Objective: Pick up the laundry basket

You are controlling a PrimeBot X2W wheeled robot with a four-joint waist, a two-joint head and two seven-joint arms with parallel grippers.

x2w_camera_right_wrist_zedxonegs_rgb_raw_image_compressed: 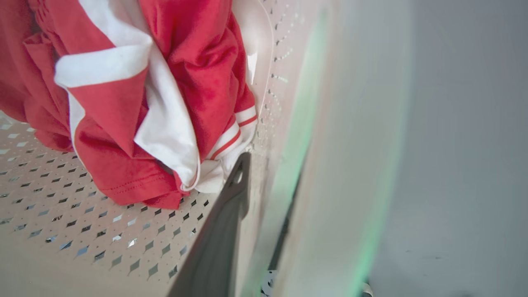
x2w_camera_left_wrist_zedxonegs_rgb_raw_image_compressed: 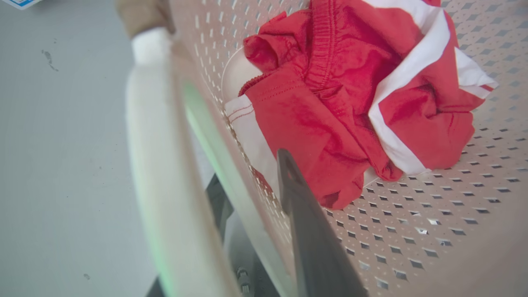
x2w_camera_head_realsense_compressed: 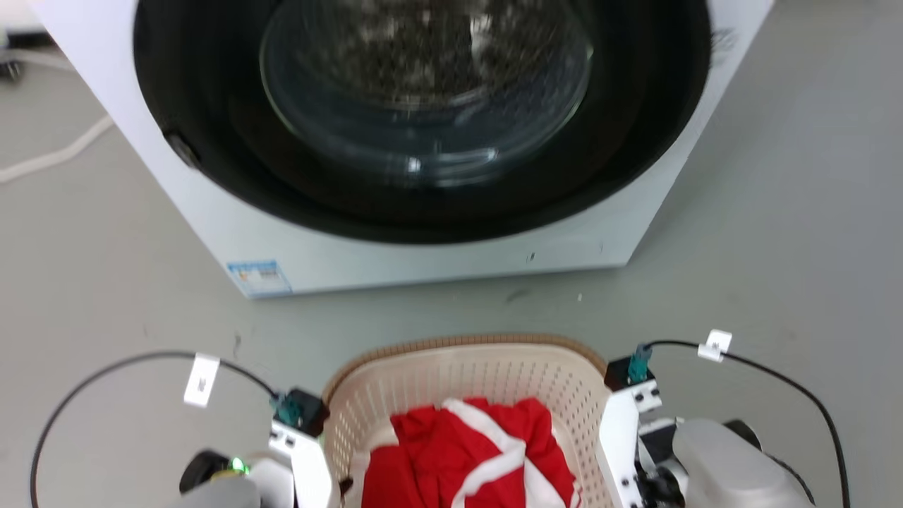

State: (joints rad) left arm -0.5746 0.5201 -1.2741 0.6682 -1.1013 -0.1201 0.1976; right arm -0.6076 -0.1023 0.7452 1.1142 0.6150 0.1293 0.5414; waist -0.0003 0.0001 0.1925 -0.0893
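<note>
The white washing machine [x2w_camera_head_realsense_compressed: 423, 264] stands just beyond the laundry basket [x2w_camera_head_realsense_compressed: 465, 374], its round dark door facing the basket; grey floor [x2w_camera_head_realsense_compressed: 776, 247] lies around the basket on every side; a crumpled red and white garment [x2w_camera_head_realsense_compressed: 465, 451] lies inside the basket; the left claw [x2w_camera_left_wrist_zedxonegs_rgb_raw_image_compressed: 251, 173] straddles the basket's left wall, one dark finger [x2w_camera_left_wrist_zedxonegs_rgb_raw_image_compressed: 305, 231] inside; the right claw [x2w_camera_right_wrist_zedxonegs_rgb_raw_image_compressed: 270, 173] straddles the basket's right wall likewise; whether either claw actually pinches the wall I cannot tell
</note>
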